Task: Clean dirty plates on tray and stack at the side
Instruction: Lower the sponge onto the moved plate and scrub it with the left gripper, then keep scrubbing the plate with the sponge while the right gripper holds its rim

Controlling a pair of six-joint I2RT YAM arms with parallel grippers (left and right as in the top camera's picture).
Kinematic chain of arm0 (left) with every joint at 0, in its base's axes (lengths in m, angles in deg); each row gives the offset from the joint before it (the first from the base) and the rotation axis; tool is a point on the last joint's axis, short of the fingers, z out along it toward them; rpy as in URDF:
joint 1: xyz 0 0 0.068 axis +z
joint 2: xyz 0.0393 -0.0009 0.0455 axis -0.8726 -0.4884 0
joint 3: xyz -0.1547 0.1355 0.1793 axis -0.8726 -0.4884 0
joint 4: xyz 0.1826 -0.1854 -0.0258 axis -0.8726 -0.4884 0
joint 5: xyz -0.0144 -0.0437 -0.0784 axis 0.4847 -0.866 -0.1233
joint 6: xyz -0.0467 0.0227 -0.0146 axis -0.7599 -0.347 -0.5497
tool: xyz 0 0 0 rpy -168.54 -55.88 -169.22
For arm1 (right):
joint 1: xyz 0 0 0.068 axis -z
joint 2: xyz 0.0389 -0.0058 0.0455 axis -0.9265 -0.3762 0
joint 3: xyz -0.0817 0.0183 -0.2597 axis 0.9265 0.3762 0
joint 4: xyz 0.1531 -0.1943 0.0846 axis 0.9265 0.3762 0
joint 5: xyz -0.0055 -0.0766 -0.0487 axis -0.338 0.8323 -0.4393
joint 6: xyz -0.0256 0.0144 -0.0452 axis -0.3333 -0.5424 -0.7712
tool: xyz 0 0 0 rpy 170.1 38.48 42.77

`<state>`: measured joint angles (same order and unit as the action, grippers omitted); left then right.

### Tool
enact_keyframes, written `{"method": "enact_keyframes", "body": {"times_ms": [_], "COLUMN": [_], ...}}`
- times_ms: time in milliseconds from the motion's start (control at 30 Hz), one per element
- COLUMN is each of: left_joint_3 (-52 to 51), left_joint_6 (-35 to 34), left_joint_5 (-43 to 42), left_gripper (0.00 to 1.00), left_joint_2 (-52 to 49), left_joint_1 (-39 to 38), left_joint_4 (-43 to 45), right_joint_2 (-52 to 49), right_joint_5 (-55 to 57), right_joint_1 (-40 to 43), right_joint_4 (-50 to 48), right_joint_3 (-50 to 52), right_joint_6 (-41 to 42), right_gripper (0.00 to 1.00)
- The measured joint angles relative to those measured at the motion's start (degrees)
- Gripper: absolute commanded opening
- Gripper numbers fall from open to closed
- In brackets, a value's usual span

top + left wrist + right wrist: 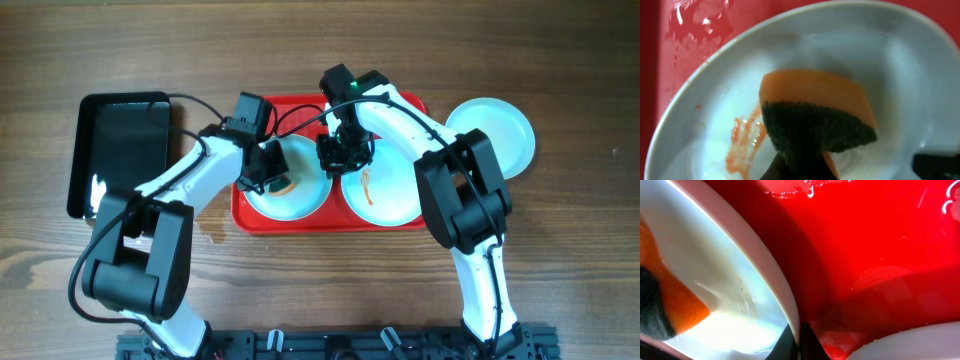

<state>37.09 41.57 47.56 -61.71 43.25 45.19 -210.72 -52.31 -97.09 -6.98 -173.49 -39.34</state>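
Note:
Two pale plates lie on the red tray (400, 102). My left gripper (268, 170) is shut on an orange sponge with a dark scouring face (815, 120) and presses it into the left plate (305, 195), next to an orange-red smear (742, 137). My right gripper (343, 150) is shut on that plate's right rim (792, 325), one finger on each side. The right plate (390, 200) has an orange streak (367, 187) at its centre. A third plate (495, 135) lies on the table right of the tray; no smear shows on it.
A glossy black tray (120, 150) lies on the wooden table left of the red tray. A small wet patch (212, 232) marks the table by the red tray's front left corner. Cables run from both wrists back to their own arms.

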Motion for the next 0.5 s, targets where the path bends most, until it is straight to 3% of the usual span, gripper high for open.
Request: {"method": "enact_keyframes", "body": {"times_ms": [267, 500], "left_joint_3": [-2.6, -2.5], "left_joint_6": [0.1, 0.1], "left_joint_5": [1.0, 11.4], "left_gripper": [0.04, 0.04], "left_joint_2": [1.4, 2.4], "left_joint_1": [0.0, -0.7], "left_joint_4": [2.6, -2.1], "right_joint_2": [0.0, 0.0], "right_joint_5": [0.0, 0.0], "right_joint_1": [0.0, 0.0], "right_joint_4": [0.0, 0.0], "right_joint_3": [0.1, 0.1], "right_joint_6": [0.0, 0.0], "right_gripper": [0.04, 0.04]}}
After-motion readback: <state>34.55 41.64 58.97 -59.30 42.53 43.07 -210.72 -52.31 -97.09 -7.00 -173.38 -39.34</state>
